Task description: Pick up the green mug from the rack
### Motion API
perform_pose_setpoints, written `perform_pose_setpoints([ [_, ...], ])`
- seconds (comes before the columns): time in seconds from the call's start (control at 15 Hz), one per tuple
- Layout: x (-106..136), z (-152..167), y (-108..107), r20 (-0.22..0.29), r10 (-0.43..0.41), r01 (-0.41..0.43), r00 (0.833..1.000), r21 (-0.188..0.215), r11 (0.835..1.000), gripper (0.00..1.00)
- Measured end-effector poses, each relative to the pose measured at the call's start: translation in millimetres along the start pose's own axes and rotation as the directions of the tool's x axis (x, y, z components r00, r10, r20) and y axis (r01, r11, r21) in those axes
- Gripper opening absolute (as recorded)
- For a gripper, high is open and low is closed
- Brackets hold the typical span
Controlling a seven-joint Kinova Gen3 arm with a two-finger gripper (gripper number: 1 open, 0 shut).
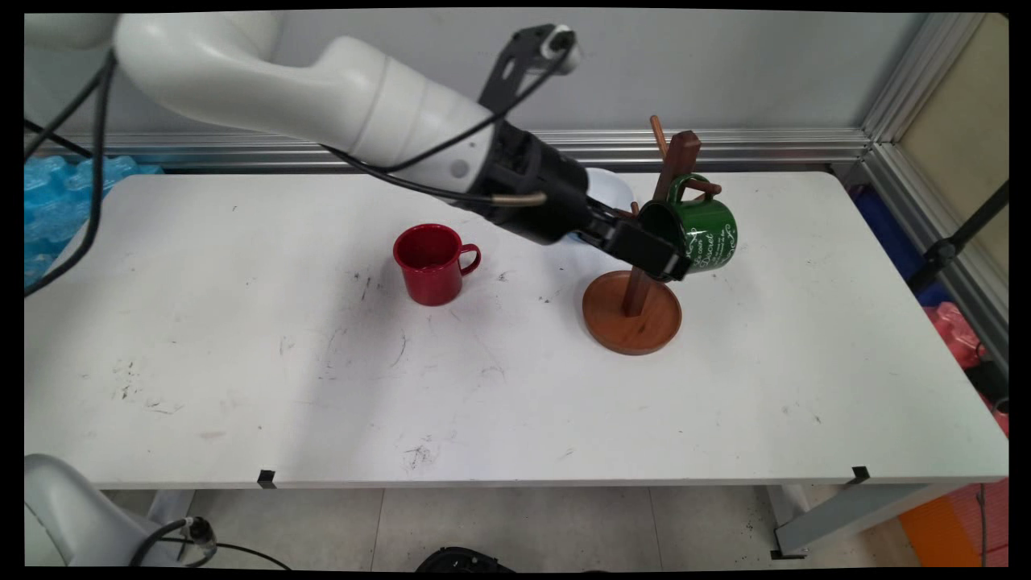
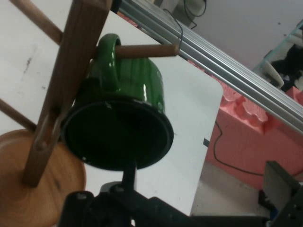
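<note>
1. Gripper [image 1: 672, 266] of mine is right at the rim of the green mug [image 1: 705, 234], one finger [image 2: 129, 172] poking up against the mouth in the hand view. Can't really tell if I'm pinching the rim or just touching it, so I won't call it.
2. Green mug hangs by its handle on a peg [image 2: 147, 49] of the wooden mug tree [image 1: 672, 173], tipped on its side, mouth facing back at my hand. Its long axis runs pretty much along my gripper's line.
3. Tree post sits just beside the mug, and its round base [image 1: 632, 310] is below my fingers, so that's the tight spot.
4. Red mug [image 1: 431, 262] stands upright well apart on the white table [image 1: 242, 362], nowhere near in the way.
</note>
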Motion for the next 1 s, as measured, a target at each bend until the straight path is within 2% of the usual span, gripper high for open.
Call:
perform_pose_setpoints([
  [1.0,17.0,68.7,9.6,0.006,-0.092,0.092,0.996,0.032,0.995,1.0],
])
